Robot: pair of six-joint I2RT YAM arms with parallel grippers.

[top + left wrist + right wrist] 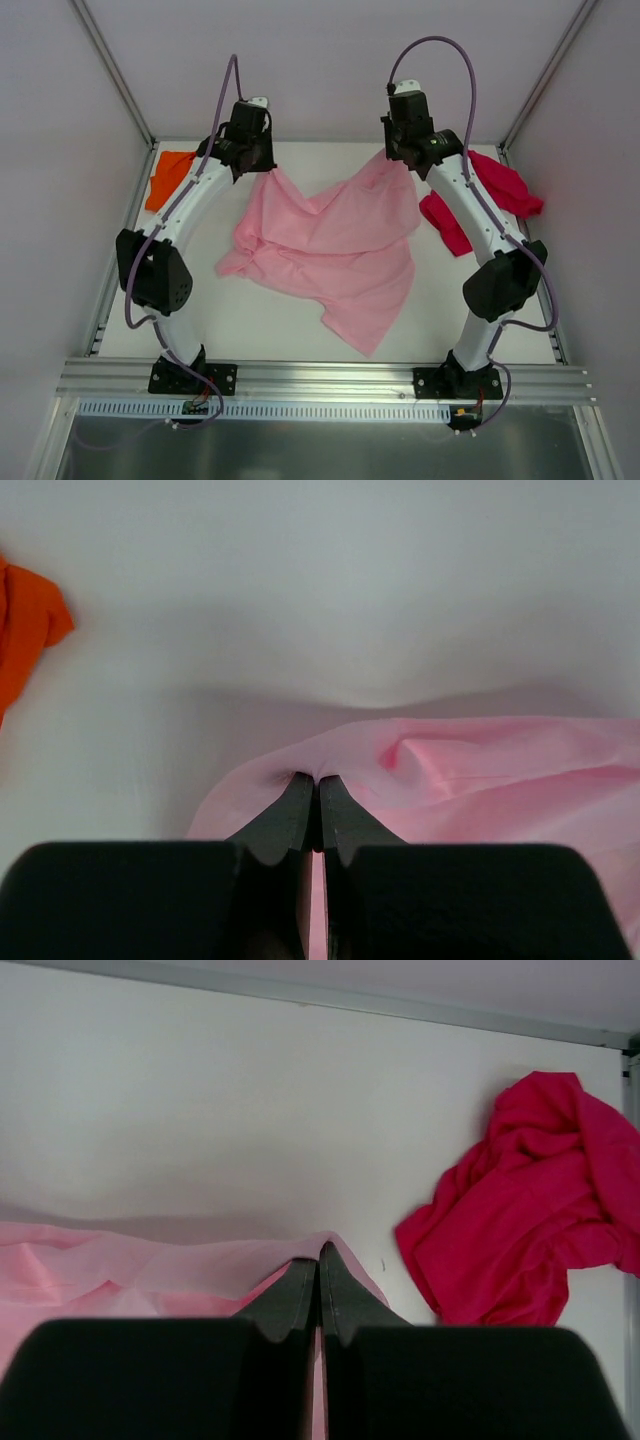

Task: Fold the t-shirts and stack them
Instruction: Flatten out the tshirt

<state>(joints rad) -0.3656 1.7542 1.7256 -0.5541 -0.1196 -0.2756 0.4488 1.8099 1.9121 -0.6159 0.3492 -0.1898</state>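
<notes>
Overhead, the pink t-shirt (330, 240) is draping across the bench (260, 325). The views are showing the left tool (318, 780) and right tool (319, 1250) pinching its far edge, with the orange t-shirt (25, 630) and red t-shirt (520, 1210) lying off to the sides.

No readable text, label, brand, number or sign appears in any view.

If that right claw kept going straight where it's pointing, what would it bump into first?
Apart from the pink shirt it pinches, the right gripper has only the back wall ahead, probably touching that before the table. The red shirt lies off to its right.
</notes>
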